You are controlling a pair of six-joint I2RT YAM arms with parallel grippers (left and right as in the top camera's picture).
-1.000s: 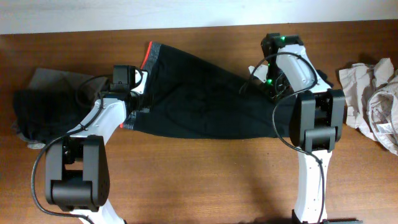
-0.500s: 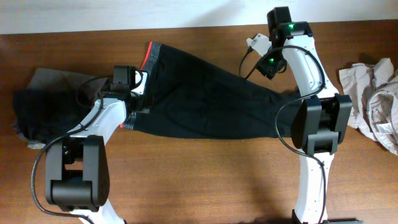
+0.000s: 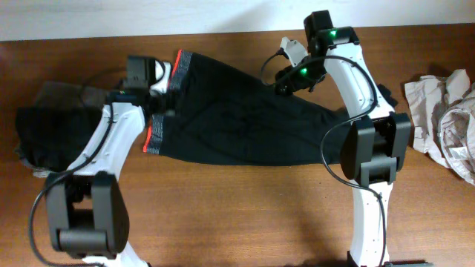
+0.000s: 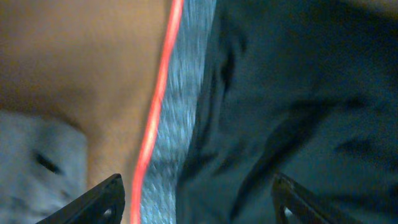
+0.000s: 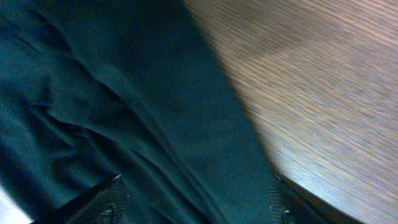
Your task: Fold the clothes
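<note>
A: Surface & room?
B: Brown wood counter (image 3: 245, 200); a white wall (image 3: 148, 15) is seen at the far edge. Black leggings (image 3: 237, 126) are laid flat mid-counter, waistband (image 4: 186, 93) to the left.
A: Diff vs. 1 s ago?
B: R arm has been swung from the leg end to the upper hem; L arm shifted back. Left jaws & right jaws are released, nothing gripped.
</note>
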